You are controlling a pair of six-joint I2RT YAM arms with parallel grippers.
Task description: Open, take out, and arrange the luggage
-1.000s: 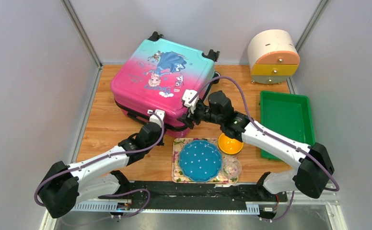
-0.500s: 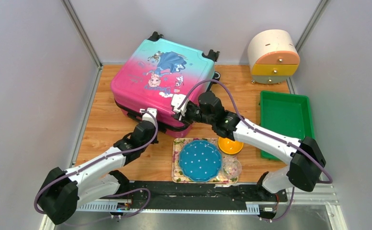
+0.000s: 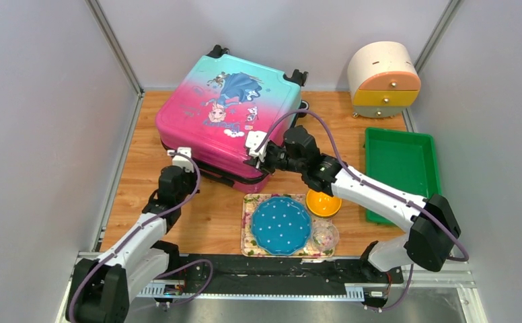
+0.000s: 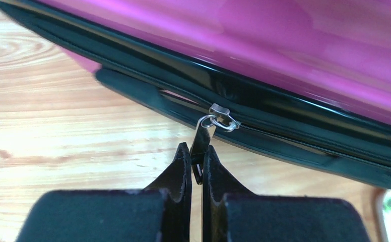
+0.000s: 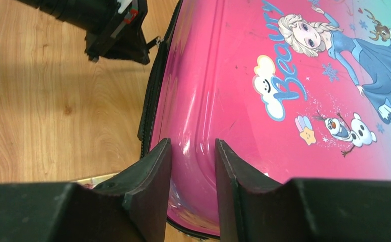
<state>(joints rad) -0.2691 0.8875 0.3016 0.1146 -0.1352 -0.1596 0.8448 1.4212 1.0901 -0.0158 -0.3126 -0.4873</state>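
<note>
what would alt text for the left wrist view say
The left gripper is shut on the metal zipper pull of the luggage, a glossy pink hard-shell case with black zipper trim. The case lies on a light wooden table, which fills the left of the view.

The left gripper [image 4: 196,154] has its two black fingers pressed together on the flat metal zipper pull [image 4: 201,137], which hangs by a ring from a silver slider [image 4: 220,111]. The slider sits on the black zipper trim [image 4: 294,138] running slantwise below the glossy pink shell of the luggage [image 4: 294,45]. Light wooden table [image 4: 57,126] fills the left side
</note>
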